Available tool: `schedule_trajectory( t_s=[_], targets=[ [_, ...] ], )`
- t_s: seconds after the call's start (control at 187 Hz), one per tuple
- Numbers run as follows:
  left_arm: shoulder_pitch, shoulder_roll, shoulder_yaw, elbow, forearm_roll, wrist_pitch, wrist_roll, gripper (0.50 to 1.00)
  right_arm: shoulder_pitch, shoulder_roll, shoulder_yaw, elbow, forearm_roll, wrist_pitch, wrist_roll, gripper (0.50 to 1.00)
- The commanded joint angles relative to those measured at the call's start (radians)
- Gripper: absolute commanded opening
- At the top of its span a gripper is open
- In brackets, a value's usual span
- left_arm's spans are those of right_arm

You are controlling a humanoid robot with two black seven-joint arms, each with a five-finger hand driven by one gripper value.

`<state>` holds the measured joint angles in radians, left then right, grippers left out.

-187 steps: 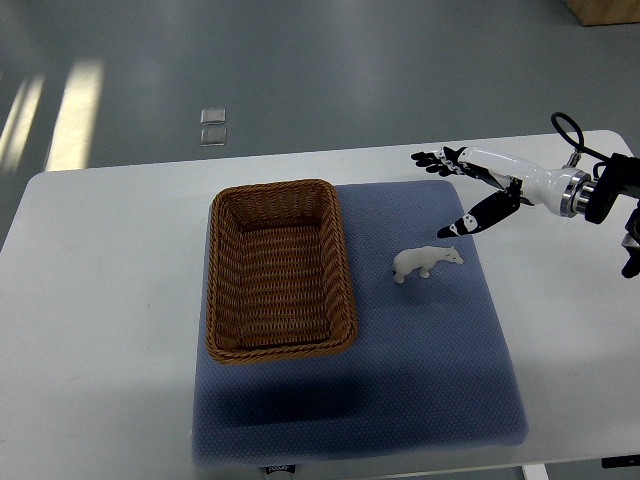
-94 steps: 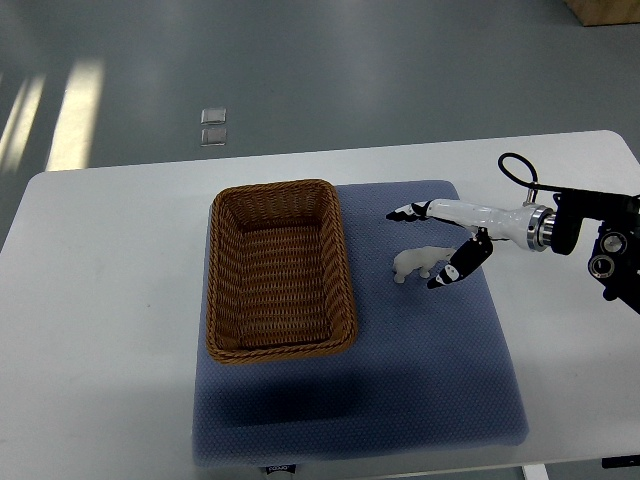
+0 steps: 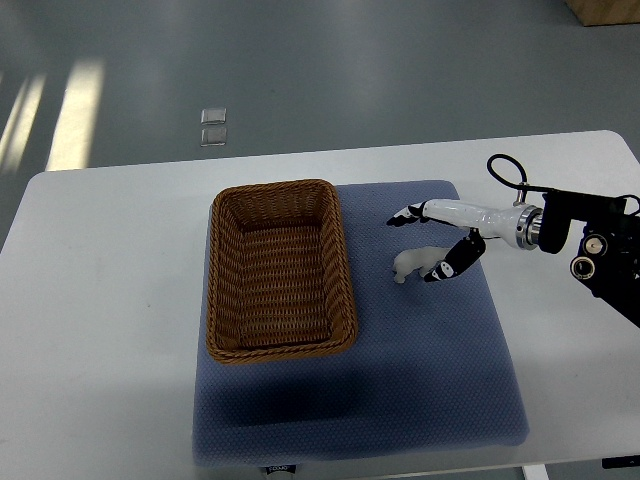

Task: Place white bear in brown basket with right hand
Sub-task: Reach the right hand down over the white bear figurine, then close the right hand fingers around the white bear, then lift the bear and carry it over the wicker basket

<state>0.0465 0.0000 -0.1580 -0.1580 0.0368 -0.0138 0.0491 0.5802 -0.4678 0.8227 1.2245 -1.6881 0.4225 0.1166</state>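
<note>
— Our right hand (image 3: 440,240) reaches in from the right edge, over the right half of the blue mat (image 3: 420,390). We see its fingers (image 3: 405,216) spread apart, 1 group stretched past the far side of the white bear (image 3: 414,265) and the thumb angled down at the bear's head.

— Do we have the bear gripped?

— We cannot tell whether the thumb touches it; the fingers are not closed on it. The bear stands upright on the mat, just right of the brown basket (image 3: 280,270) and apart from it.

— And the basket?

— It sits on the mat's left side, its long side running from the far edge toward the near edge, with nothing inside that we can see. The mat lies on the white table (image 3: 100,300).
</note>
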Motion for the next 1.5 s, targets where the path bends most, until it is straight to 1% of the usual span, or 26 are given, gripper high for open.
schedule_trajectory(
  t_s=[0.0,0.24,0.331,0.47,0.539,0.731,0.843,0.929,0.934,1.02,1.057,1.094,1.121,1.153,1.185,1.217,1.308,1.495],
  targets=[
    [0.001,0.000,0.000,0.000,0.000,0.000,0.000,1.000,0.006,0.000,-0.004,-0.019,-0.008,-0.001,0.000,0.866],
    [-0.001,0.000,0.000,0.000,0.000,0.000,0.000,1.000,0.003,0.011,-0.020,-0.036,-0.028,-0.001,0.000,0.836],
    [-0.001,0.000,0.000,0.000,0.000,0.000,0.000,1.000,0.003,0.012,-0.023,-0.043,-0.036,-0.017,0.000,0.829],
    [-0.001,0.000,0.000,0.000,0.000,0.000,0.000,1.000,0.006,0.023,-0.023,-0.060,-0.039,-0.019,0.000,0.795],
    [-0.001,0.000,0.000,0.000,0.000,0.000,0.000,1.000,0.006,0.028,-0.023,-0.065,-0.054,-0.021,-0.002,0.764],
    [-0.001,0.000,0.000,0.000,0.000,0.000,0.000,1.000,0.006,0.031,-0.023,-0.085,-0.062,-0.028,-0.002,0.760],
    [-0.001,0.000,0.000,0.000,0.000,0.000,0.000,1.000,0.007,0.029,-0.023,-0.088,-0.062,-0.031,0.000,0.748],
    [-0.001,0.000,0.000,0.000,0.000,0.000,0.000,1.000,0.007,0.029,-0.023,-0.088,-0.062,-0.033,0.002,0.719],
    [-0.001,0.000,0.000,0.000,0.000,0.000,0.000,1.000,0.007,0.029,-0.023,-0.088,-0.062,-0.033,0.002,0.711],
    [0.001,0.000,0.000,0.000,0.000,0.000,0.000,1.000,0.007,0.031,-0.023,-0.089,-0.062,-0.042,0.006,0.680],
    [-0.001,0.000,0.000,0.000,0.000,0.000,0.000,1.000,0.007,0.031,-0.023,-0.089,-0.062,-0.047,0.008,0.658],
    [0.001,0.000,0.000,0.000,0.000,0.000,0.000,1.000,0.006,0.031,-0.022,-0.089,-0.061,-0.050,0.011,0.648],
    [-0.001,0.000,0.000,0.000,0.000,0.000,0.000,1.000,0.006,0.031,-0.022,-0.089,-0.061,-0.051,0.011,0.621],
    [0.001,0.000,0.000,0.000,0.000,0.000,0.000,1.000,0.007,0.031,-0.022,-0.089,-0.061,-0.051,0.012,0.613],
    [-0.001,0.000,0.000,0.000,0.000,0.000,0.000,1.000,0.006,0.031,-0.022,-0.089,-0.061,-0.053,0.012,0.586],
    [-0.001,0.000,0.000,0.000,0.000,0.000,0.000,1.000,0.006,0.031,-0.022,-0.089,-0.061,-0.053,0.014,0.570],
    [0.001,0.000,0.000,0.000,0.000,0.000,0.000,1.000,0.004,0.031,-0.020,-0.089,-0.061,-0.054,0.022,0.549],
    [-0.001,0.000,0.000,0.000,0.000,0.000,0.000,1.000,0.006,0.052,-0.020,-0.092,-0.058,-0.056,0.028,0.533]
  ],
)
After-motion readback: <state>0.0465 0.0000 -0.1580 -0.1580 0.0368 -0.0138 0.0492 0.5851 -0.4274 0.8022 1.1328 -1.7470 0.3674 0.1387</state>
